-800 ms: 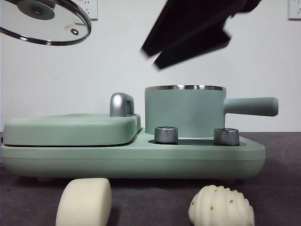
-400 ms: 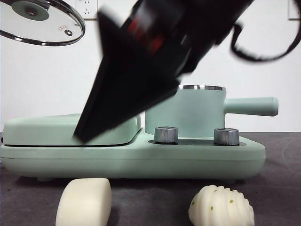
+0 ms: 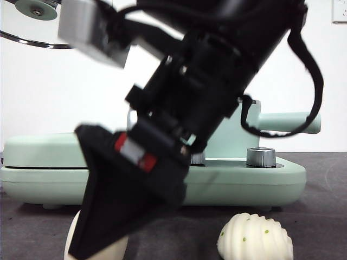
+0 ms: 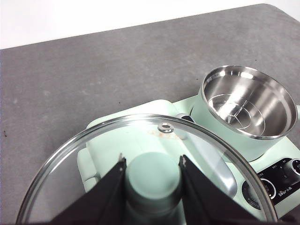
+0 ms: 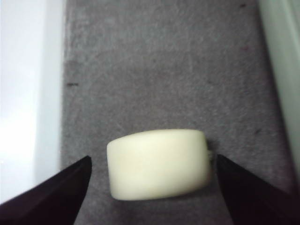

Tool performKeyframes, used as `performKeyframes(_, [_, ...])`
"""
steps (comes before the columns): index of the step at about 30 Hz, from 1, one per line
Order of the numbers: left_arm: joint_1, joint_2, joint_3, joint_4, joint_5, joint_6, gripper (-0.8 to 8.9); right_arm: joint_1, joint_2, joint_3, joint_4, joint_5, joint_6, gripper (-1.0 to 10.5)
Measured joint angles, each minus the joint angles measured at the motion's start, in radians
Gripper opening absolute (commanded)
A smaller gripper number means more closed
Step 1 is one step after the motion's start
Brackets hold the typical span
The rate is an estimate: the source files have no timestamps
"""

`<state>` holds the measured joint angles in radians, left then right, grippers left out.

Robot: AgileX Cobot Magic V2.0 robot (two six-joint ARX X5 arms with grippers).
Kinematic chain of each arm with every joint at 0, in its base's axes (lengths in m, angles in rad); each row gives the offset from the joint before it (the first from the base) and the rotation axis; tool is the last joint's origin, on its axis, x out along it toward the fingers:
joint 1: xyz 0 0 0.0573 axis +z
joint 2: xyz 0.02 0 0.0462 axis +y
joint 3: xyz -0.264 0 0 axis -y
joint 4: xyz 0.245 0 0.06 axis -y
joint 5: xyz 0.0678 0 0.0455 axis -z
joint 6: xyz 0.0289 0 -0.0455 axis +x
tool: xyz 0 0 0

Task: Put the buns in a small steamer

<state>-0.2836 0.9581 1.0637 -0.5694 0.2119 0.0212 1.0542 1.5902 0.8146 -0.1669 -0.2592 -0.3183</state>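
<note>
smooth white bun [image 5: 158,163], ridged green-flecked bun [image 3: 255,238]

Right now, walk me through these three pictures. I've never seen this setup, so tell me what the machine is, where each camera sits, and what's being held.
This is a robot with two arms at a table, each ending in a two-fingered gripper.

The front view comes from a low camera at table height. The big dark shape is the right gripper, down at the smooth bun. The ridged bun lies beside it on the grey table, in front of a green cooker.

The left wrist view looks down from the left arm. The left gripper is shut on the green knob of the glass lid, held in the air. The small steamer stands open below, nothing in it.

The right wrist view shows the open fingers on either side of the smooth bun, not touching it.
</note>
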Motion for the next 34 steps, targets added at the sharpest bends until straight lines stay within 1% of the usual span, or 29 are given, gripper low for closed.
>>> performKeyframes(3, [0.0,0.0,0.0,0.0,0.0,0.0,0.11,0.003,0.023,0.0,0.002,0.003,0.0,2.9])
performKeyframes(6, [0.0,0.0,0.0,0.0,0.0,0.0,0.11,0.001,0.03,0.006,0.004,0.01,0.001,2.2])
performKeyframes(8, [0.0,0.0,0.0,0.0,0.0,0.0,0.11,0.003,0.029,0.006,0.006,0.01,0.013,2.1])
performKeyframes(11, [0.0,0.0,0.0,0.0,0.0,0.0,0.11,0.0,0.019,0.014,-0.021,0.006,0.062,2.1])
performKeyframes(16, [0.0,0.0,0.0,0.0,0.0,0.0,0.11,-0.018,-0.077,0.07,-0.138,0.006,0.142,2.1])
performKeyframes(19, [0.0,0.0,0.0,0.0,0.0,0.0,0.11,-0.04,-0.155,0.144,-0.234,0.036,0.195,2.1])
performKeyframes(22, [0.0,0.0,0.0,0.001,0.0,0.0,0.11,-0.076,-0.219,0.234,-0.373,0.112,0.259,2.1])
performKeyframes(24, [0.0,0.0,0.0,0.003,0.0,0.0,0.11,-0.109,-0.241,0.308,-0.484,0.177,0.309,2.1])
performKeyframes(26, [0.0,0.0,0.0,0.01,0.0,0.0,0.11,-0.15,-0.244,0.384,-0.58,0.209,0.348,2.1])
performKeyframes(29, [0.0,0.0,0.0,0.02,0.0,0.0,0.11,-0.229,-0.241,0.489,-0.687,0.208,0.38,2.1])
performKeyframes(34, [0.0,0.0,0.0,0.019,0.0,0.0,0.11,-0.371,-0.214,0.584,-0.661,0.198,0.395,2.1])
